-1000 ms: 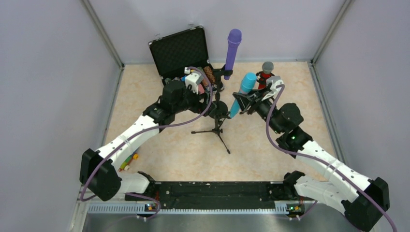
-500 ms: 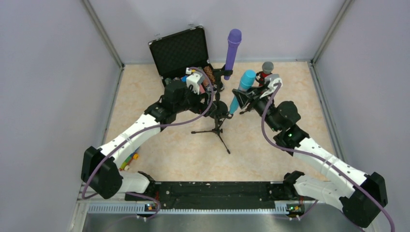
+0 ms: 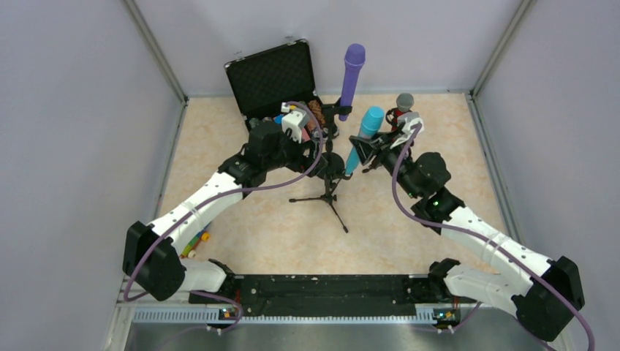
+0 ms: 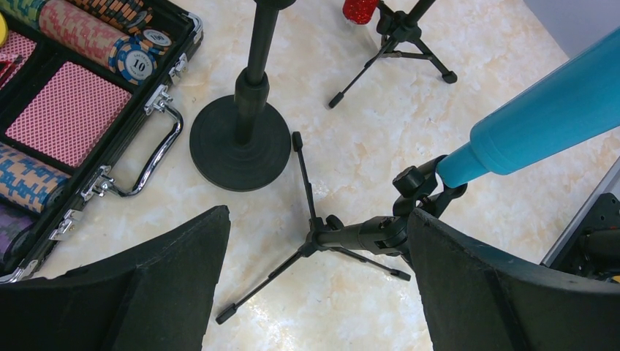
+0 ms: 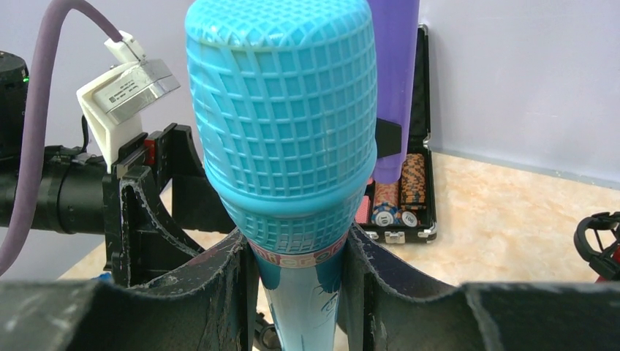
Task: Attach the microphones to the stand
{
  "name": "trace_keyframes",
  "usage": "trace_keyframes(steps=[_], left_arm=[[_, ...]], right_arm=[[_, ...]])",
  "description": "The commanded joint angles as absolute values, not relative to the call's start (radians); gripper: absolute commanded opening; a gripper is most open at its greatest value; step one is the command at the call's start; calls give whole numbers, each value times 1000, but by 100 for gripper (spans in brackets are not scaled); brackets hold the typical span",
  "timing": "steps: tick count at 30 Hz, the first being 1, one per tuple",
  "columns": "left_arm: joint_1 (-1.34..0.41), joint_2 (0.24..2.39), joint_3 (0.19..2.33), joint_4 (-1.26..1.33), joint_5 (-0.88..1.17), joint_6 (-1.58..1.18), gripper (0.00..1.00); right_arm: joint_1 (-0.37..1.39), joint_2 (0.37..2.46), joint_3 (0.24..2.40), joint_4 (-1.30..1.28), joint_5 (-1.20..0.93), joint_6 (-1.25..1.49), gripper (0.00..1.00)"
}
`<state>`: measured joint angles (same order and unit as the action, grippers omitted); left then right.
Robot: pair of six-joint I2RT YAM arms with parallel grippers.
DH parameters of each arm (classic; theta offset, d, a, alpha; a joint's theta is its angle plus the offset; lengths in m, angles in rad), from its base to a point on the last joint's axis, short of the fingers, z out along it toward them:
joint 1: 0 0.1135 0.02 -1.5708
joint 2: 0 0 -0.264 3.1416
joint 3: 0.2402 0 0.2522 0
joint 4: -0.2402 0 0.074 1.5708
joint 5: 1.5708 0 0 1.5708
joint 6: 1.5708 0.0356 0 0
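Observation:
My right gripper (image 5: 296,256) (image 3: 368,150) is shut on the light blue microphone (image 5: 285,110) (image 3: 363,137), just under its mesh head. The microphone tilts, and its narrow end (image 4: 457,167) meets the clip on top of the black tripod stand (image 4: 365,234) (image 3: 330,194). Straddling that stand's top is my left gripper (image 4: 316,219) (image 3: 325,161), wide open with its right finger beside the clip. The purple microphone (image 3: 352,73) (image 5: 395,73) stands upright in a round-base stand (image 4: 240,142). The red microphone with a silver head (image 3: 401,110) (image 4: 360,9) sits on a small tripod (image 4: 398,33).
An open black case (image 3: 270,73) (image 4: 73,95) of poker chips and cards lies at the back left, close to the round base. A few small coloured items (image 3: 194,243) lie by the left arm's base. Grey walls enclose the table.
My right arm has carried the blue microphone a little to the left, toward the tripod stand. The left arm has stayed put.

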<state>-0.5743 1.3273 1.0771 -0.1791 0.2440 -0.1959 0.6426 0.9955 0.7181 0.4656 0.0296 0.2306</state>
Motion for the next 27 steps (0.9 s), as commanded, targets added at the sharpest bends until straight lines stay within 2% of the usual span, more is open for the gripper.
trace_keyframes(steps=[1, 27], left_arm=[[-570, 1328, 1115, -146, 240, -192, 95], [-570, 1333, 1117, -152, 200, -198, 95]], right_arm=[[631, 1001, 708, 530, 5, 243, 0], [631, 1012, 610, 464, -56, 222, 0]])
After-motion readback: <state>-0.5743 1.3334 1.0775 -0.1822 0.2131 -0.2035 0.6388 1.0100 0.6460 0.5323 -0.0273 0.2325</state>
